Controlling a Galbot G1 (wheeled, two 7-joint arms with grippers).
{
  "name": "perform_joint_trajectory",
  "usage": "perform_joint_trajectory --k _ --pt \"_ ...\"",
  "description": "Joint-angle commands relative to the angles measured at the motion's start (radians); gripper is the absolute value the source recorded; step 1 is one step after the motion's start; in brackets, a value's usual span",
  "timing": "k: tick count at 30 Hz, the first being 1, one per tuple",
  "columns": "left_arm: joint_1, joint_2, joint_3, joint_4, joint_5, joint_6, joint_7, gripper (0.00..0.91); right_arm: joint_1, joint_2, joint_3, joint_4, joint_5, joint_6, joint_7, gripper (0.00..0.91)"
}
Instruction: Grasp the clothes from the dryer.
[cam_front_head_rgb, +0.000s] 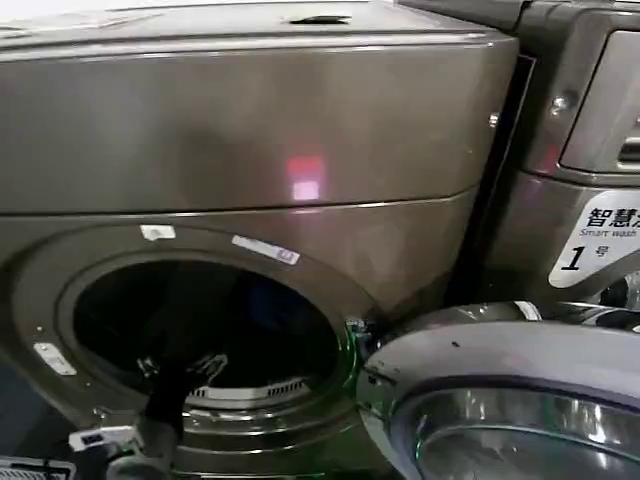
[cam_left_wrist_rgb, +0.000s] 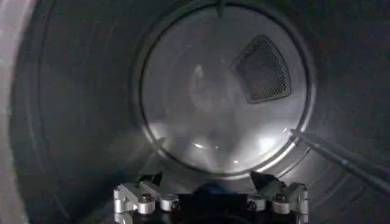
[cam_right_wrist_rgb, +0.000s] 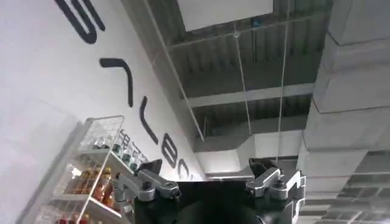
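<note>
The dryer (cam_front_head_rgb: 250, 150) stands with its door (cam_front_head_rgb: 510, 400) swung aside. Inside the drum (cam_left_wrist_rgb: 79, 122), the left end effector (cam_left_wrist_rgb: 207, 182) is released, a bit of blue clothes (cam_left_wrist_rgb: 213, 189) between its fingers. The right end effector (cam_right_wrist_rgb: 207, 176), also released, points toward a ceiling.

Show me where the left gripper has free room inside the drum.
Bare drum wall rings the left gripper, and the back plate is bare beside the mesh vent. Tight spots: the ridge on the wall and the clothes between the open fingers. Right gripper points at the ceiling.
</note>
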Motion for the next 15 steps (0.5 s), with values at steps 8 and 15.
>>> perform_joint_trajectory --k 8,15 --pt "-0.469 -0.003 0.068 0.621 0.000 -0.110 0.055 0.907 -0.006 -0.006 0.010 -0.001 0.003 0.001 -0.004 0.907" --pt "-0.716 -0.001 0.139 0.969 -0.011 -0.192 0.211 0.907 0.008 -0.008 0.001 -0.007 0.003 0.002 -0.007 0.907"
